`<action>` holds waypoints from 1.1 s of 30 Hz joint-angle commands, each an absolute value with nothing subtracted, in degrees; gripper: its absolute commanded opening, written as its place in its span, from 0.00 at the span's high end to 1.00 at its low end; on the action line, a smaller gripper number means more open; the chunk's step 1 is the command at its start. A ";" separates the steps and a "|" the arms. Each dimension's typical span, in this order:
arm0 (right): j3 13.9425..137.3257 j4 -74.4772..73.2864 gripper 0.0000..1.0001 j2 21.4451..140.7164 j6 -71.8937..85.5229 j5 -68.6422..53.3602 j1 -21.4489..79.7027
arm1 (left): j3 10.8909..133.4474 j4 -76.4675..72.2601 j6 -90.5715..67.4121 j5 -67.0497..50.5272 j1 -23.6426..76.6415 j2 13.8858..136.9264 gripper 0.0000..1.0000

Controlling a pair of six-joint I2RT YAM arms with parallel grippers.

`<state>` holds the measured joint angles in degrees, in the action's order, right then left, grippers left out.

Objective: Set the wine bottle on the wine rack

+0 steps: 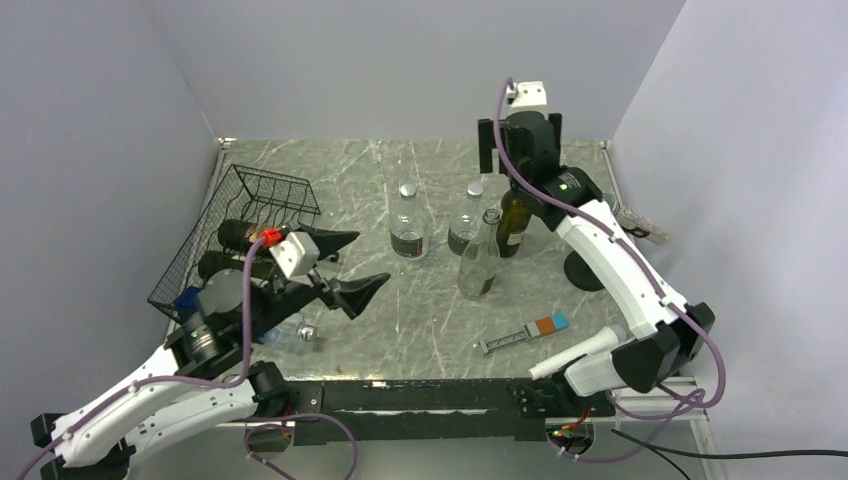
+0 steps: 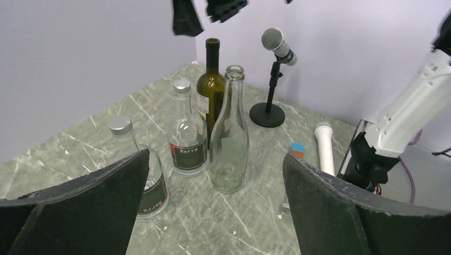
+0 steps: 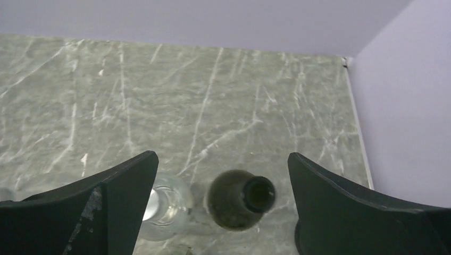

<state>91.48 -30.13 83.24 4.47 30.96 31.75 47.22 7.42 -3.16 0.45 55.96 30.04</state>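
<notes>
The dark green wine bottle (image 1: 514,222) stands upright at the back right of the table, its open mouth (image 3: 259,194) seen from above in the right wrist view. My right gripper (image 1: 515,168) hangs open above it, apart from it, with the bottle's neck below the wide fingers (image 3: 117,196). The black wire wine rack (image 1: 262,192) stands at the far left with dark bottle-like shapes lying on it. My left gripper (image 1: 345,265) is open and empty beside the rack, facing the wine bottle (image 2: 211,90).
A clear glass bottle (image 1: 480,260) stands just in front of the wine bottle, with two capped clear bottles (image 1: 409,225) (image 1: 466,220) to its left. A microphone on a stand (image 1: 640,222), a white tube (image 1: 585,352), a small orange-blue tool (image 1: 535,332) and a plastic bottle (image 1: 290,332) are nearby.
</notes>
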 commanded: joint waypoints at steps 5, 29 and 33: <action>81.77 -29.90 0.03 77.02 10.44 31.24 26.40 | 48.24 0.77 -14.44 15.21 56.16 40.00 0.01; 77.52 -19.15 1.00 75.12 10.11 31.36 22.85 | 48.23 7.97 -29.71 41.31 56.16 39.00 0.03; 80.05 -13.53 1.00 73.18 5.08 28.00 22.85 | 46.27 7.72 -29.26 38.42 56.12 37.42 0.03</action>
<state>73.34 -26.15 77.76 11.49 28.49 23.07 45.98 7.64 -28.25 39.35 55.96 38.98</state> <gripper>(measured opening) 0.362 0.971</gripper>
